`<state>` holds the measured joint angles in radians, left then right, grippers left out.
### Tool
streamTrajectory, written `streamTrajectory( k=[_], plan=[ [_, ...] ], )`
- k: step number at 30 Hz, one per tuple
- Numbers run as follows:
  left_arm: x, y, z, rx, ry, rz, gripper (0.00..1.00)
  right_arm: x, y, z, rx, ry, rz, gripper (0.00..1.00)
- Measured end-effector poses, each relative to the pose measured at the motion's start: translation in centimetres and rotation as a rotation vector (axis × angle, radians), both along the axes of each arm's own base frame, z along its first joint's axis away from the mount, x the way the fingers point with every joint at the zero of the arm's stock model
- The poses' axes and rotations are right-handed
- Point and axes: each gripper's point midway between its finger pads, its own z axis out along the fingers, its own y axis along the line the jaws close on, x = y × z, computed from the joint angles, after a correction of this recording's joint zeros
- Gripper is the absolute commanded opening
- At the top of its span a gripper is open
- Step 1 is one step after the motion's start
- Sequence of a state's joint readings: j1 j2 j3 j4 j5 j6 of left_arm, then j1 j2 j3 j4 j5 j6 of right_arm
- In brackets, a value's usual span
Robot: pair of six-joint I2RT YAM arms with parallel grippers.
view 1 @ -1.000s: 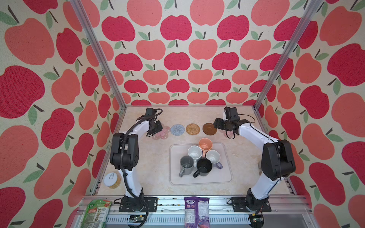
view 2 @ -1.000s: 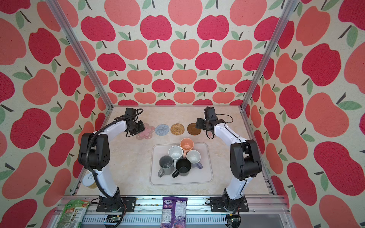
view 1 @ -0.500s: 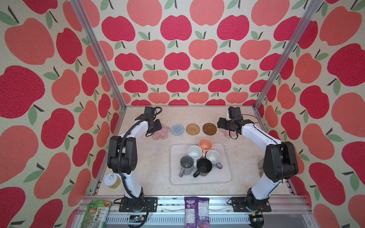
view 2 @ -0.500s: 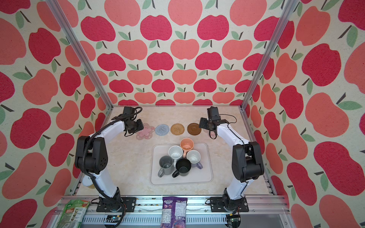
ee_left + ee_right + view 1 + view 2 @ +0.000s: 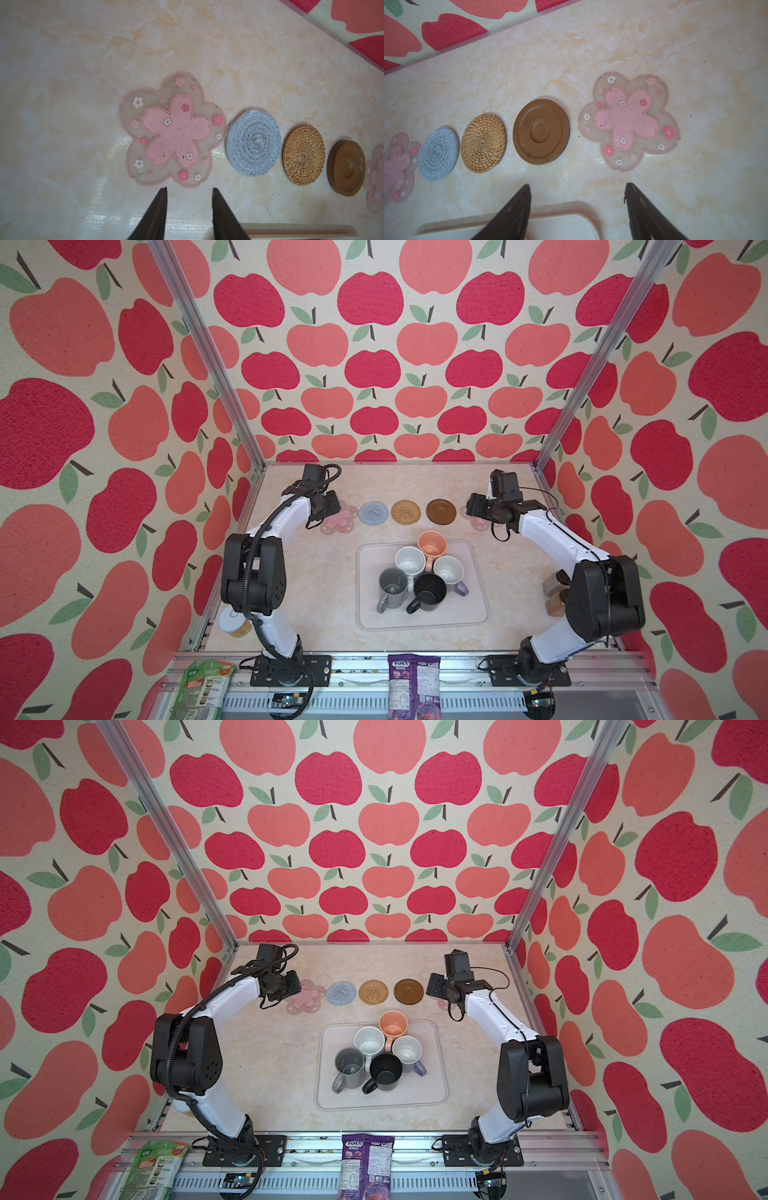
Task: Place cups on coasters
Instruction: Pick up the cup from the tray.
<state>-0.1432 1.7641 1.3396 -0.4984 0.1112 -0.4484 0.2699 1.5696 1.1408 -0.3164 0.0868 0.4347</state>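
Grey (image 5: 392, 583), white (image 5: 410, 561), black (image 5: 430, 591), peach (image 5: 432, 543) and lavender (image 5: 449, 570) cups stand bunched together on the pale tray (image 5: 473, 614). Behind it lies a row of bare coasters: pink flower (image 5: 176, 133), grey-blue (image 5: 253, 143), rattan (image 5: 303, 154), dark brown (image 5: 540, 132), pink flower (image 5: 627, 120). My left gripper (image 5: 189, 189) hovers by the left flower coaster, open by a narrow gap with nothing in it. My right gripper (image 5: 577, 185) hovers between the tray and the right flower coaster, open wide and empty.
A small jar (image 5: 235, 624) stands at the front left by the left arm's base. Two brown bottles (image 5: 555, 593) stand by the right arm. Snack packets (image 5: 413, 684) lie on the front rail. Apple-patterned walls close in three sides.
The right arm has drifted to the right along the coaster row. The left arm has shifted slightly left, and its jaws stand a touch wider.
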Motion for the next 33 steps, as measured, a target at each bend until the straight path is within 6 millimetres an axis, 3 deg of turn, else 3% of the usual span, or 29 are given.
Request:
streamTrajectory(
  k=[8, 24, 33],
  plan=[
    [-0.7, -0.8, 1.5, 0.008, -0.023, -0.022, 0.39, -1.0, -0.9, 0.9, -0.015, -0.016, -0.008, 0.74],
    [-3.5, -3.1, 1.0, 0.056, 0.034, -0.138, 0.39, -4.3, -0.2, 0.8, 0.033, 0.013, 0.062, 0.74],
    [-6.6, -6.0, 0.0, 0.107, 0.112, -0.287, 0.39, -6.5, 0.5, 0.9, 0.040, 0.047, 0.110, 0.74]
  ],
)
